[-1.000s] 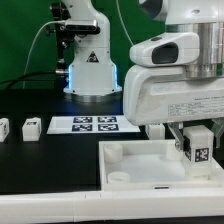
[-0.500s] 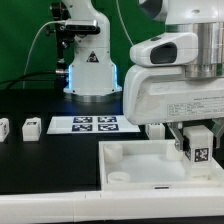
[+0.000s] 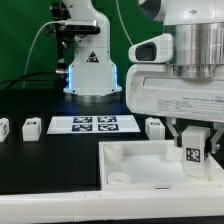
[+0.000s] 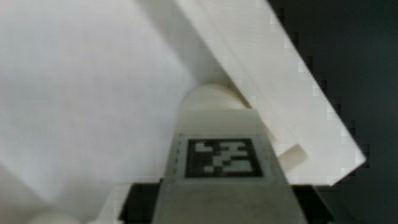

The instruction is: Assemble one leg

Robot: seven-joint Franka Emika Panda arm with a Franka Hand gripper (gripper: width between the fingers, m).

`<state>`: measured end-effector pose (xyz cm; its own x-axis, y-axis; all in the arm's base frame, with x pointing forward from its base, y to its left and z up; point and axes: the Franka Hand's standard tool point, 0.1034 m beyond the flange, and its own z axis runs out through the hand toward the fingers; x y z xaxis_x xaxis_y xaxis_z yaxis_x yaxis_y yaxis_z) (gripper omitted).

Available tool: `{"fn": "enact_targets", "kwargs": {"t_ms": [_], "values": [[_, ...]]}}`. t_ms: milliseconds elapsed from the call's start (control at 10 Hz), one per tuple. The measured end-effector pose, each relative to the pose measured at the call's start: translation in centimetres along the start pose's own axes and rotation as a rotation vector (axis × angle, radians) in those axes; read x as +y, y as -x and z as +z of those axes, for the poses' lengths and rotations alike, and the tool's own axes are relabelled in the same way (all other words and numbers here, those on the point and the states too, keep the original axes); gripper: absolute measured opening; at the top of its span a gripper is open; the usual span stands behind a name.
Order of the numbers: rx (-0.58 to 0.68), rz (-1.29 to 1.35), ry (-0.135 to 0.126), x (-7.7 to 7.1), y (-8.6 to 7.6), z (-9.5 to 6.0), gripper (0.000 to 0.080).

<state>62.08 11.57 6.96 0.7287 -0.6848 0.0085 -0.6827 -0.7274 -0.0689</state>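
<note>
My gripper (image 3: 195, 150) is shut on a leg (image 3: 195, 156), a small white block with a black-and-white tag, and holds it upright at the near right corner of the white tray (image 3: 130, 152). In the wrist view the leg (image 4: 222, 150) sits between my dark fingers (image 4: 153, 200), its tip against the tray's raised rim (image 4: 267, 70) at a corner. Three more legs lie on the black table: two at the exterior view's left (image 3: 3, 128) (image 3: 32, 126) and one behind the tray (image 3: 155, 127).
The marker board (image 3: 93, 124) lies flat behind the tray. A second robot base (image 3: 90, 65) with cables stands at the back. The table's white front edge (image 3: 60, 205) runs below the tray.
My wrist has turned. The leg behind the tray, in view before, still shows.
</note>
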Motion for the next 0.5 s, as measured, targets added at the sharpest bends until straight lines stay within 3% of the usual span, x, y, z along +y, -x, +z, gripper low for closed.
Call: {"fn": "enact_targets", "kwargs": {"t_ms": [500], "values": [[-0.020,0.570,-0.007,-0.26,0.48,0.09,0.0291]]}}
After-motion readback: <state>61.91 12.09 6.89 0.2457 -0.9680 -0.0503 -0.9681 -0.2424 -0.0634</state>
